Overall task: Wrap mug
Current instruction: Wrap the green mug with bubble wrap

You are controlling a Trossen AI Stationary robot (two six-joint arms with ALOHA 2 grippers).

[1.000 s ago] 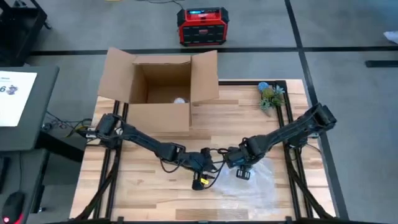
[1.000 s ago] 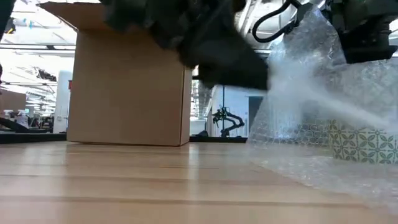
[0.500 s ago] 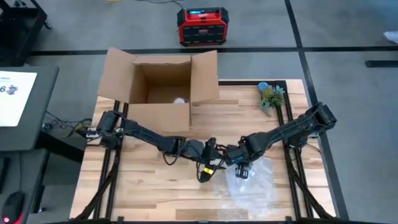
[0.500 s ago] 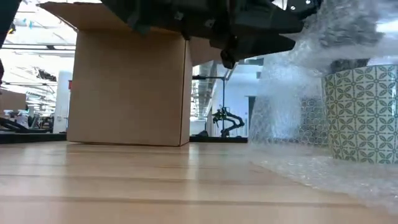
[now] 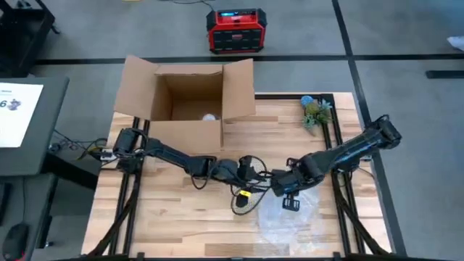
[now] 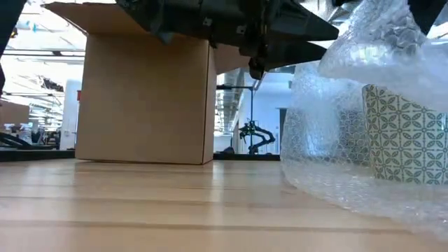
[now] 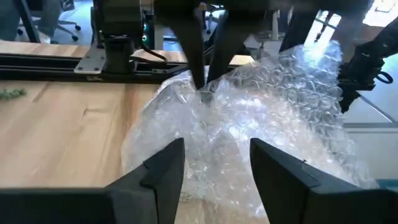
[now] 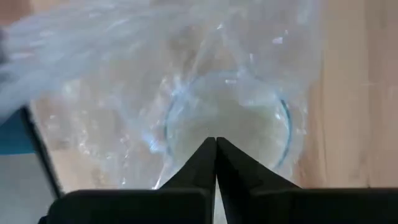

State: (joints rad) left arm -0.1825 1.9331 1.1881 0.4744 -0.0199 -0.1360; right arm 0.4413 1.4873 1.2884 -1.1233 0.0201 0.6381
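Note:
A sheet of clear bubble wrap (image 5: 293,221) lies near the table's front right and is drawn up over a green-and-white patterned mug (image 6: 400,140). The mug stands upright on the wrap, and its round rim (image 8: 283,118) shows through the plastic. My right gripper (image 5: 288,197) is above the mug, shut on the wrap. My left gripper (image 7: 214,149) is open just left of the mug, its fingers level and pointing at the wrap (image 7: 249,118) without touching it. My right gripper pinches a gathered bit of the bubble wrap (image 7: 204,94) between its two fingers, coming from above and pointing down. The wrap hangs from that point as a loose tent over the mug's top, and its lower part (image 6: 350,196) is spread on the table.
An open cardboard box (image 5: 185,101) stands at the table's far left, with a small white thing inside. A small green plant (image 5: 315,110) sits at the far right corner. A red device (image 5: 233,29) is on the floor beyond the table. Bare wood (image 5: 174,217) lies front left.
My left gripper has moved from the near side up and toward the far right, ending beside the mug. My right gripper has shifted a little toward the right with the wrap. The raised wrap has come over the mug's top and now drapes over it.

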